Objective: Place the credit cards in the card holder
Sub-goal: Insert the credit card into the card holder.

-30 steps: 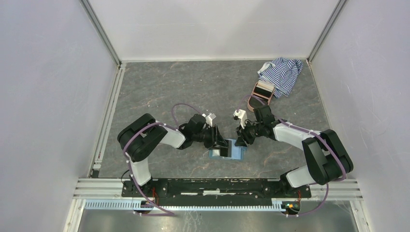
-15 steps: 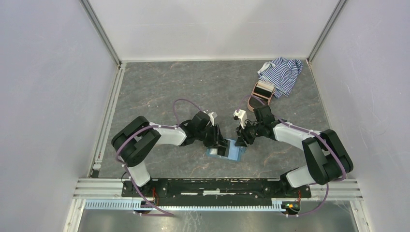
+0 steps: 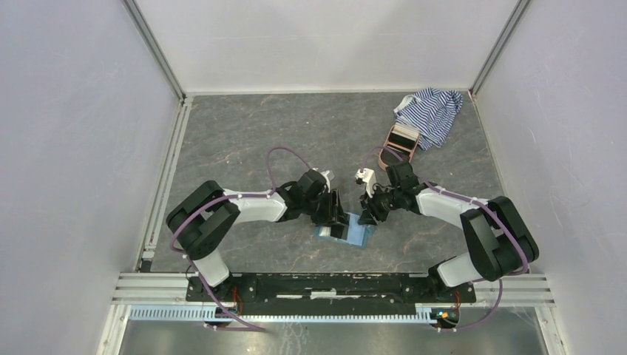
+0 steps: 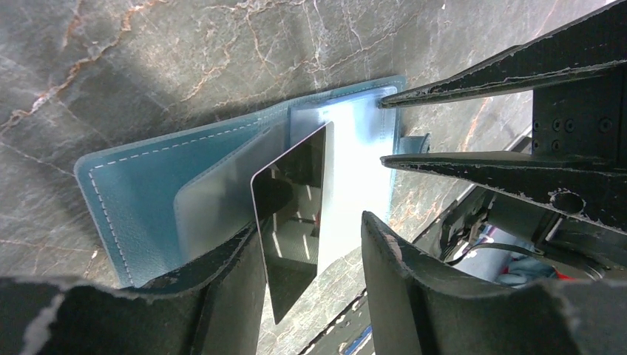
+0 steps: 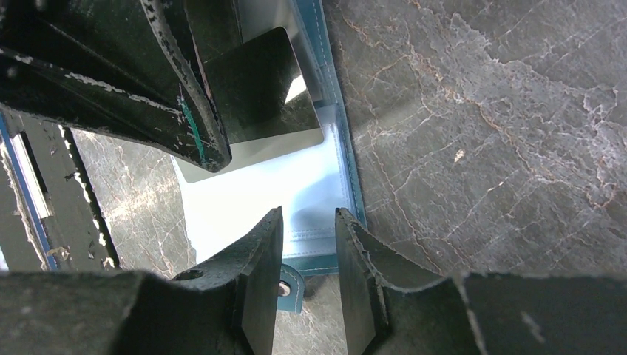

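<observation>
Grey table [image 3: 259, 133], teal card holder [image 4: 148, 185] lying open. My left gripper [image 4: 309, 225] just spread its fingers, letting the dark credit card [image 4: 296, 185] rest partly inside; right gripper [image 5: 309, 214] fingers, slightly apart, press its edge.

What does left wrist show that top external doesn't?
Left wrist only: the dark card seen clearly between the fingers of the left gripper, and the clear sleeves inside the card holder. Top external only: the striped cloth and pink case at the far right. Both: the holder open on the table, with the right gripper at its edge.
</observation>
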Controlling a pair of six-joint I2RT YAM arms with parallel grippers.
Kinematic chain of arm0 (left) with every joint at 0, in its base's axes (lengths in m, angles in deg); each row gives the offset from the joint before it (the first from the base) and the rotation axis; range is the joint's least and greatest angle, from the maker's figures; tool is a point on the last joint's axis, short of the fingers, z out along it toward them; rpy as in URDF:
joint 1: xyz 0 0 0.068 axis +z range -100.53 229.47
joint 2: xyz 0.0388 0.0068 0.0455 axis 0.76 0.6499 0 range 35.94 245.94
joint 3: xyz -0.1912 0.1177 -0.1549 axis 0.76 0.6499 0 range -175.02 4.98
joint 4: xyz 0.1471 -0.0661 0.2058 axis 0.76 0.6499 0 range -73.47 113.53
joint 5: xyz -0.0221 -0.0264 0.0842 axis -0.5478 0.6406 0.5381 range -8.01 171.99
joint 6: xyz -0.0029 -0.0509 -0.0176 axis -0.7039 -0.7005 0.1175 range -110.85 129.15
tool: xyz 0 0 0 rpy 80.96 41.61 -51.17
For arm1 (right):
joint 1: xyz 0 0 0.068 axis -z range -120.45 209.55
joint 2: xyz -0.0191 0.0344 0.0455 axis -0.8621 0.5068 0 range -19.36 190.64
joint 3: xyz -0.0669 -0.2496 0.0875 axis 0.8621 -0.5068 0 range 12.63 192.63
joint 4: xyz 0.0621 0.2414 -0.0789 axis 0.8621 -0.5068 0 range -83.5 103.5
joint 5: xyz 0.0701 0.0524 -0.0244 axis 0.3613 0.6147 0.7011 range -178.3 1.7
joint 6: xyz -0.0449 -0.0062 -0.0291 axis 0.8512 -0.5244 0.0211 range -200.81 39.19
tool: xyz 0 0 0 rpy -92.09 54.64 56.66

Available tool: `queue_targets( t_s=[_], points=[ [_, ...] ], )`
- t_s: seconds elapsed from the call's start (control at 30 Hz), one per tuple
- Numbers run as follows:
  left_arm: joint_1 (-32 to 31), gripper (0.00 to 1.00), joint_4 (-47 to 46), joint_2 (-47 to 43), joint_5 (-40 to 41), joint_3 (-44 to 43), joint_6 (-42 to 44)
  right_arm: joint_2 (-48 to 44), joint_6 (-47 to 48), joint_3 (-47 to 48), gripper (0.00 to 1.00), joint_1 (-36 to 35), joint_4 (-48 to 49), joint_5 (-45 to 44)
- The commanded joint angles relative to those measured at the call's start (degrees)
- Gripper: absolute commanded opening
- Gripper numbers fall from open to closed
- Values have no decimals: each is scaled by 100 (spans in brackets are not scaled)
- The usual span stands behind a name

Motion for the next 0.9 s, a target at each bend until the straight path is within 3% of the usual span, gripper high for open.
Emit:
queue_targets(
  t_s=[0.0,0.5,0.87],
  points=[
    [-122,56,510,21,306,-312,372,55,112,158,38,-49,-24,18],
    [-775,56,1417,630,1066,-1219,349,34,112,149,38,-87,-22,20],
    [-835,57,2053,347,1818,-1418,590,38,112,150,38,-89,-24,1]
  ],
)
